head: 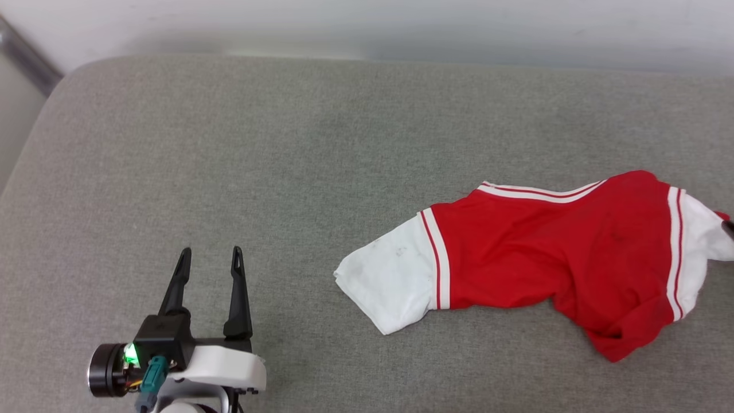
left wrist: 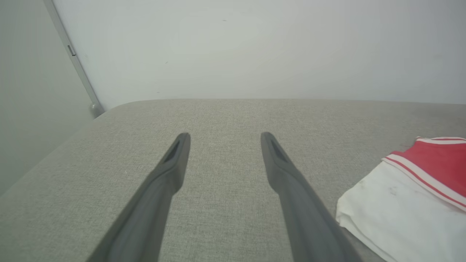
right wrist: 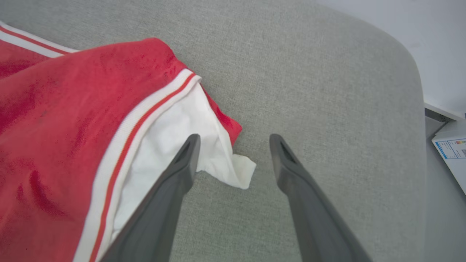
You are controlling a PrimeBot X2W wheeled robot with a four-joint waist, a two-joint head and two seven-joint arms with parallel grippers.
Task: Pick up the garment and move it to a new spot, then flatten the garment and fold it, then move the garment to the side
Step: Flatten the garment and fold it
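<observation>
Red jersey-knit garment (head: 533, 258) with white short sleeves and white-and-red striped trim. Lies crumpled and drawn out sideways on the right half of a grey woven fabric surface (head: 229, 143) in the head view. One white sleeve toward the middle of the surface, the other at the view's right edge, red body bunched in folds between them. Shows again at the right edge of the left wrist view as a flat white sleeve with red behind it.

Right gripper (right wrist: 235, 137) right at the garment's outer sleeve. Two long dark fingers spread wide, pinching nothing. One finger crossing in front of the white sleeve; whether touching the cloth, impossible to tell. Small white corner of the sleeve flat on the surface in the gap between the fingers.

Left gripper (head: 210, 252) low at the left of the surface, well apart from the garment. Fingers wide apart and empty, bare grey weave between them, tips aimed toward a plain white wall (left wrist: 255, 47).

Beyond the surface's rounded corner in the right wrist view, a white box with a printed label (right wrist: 451, 153).
</observation>
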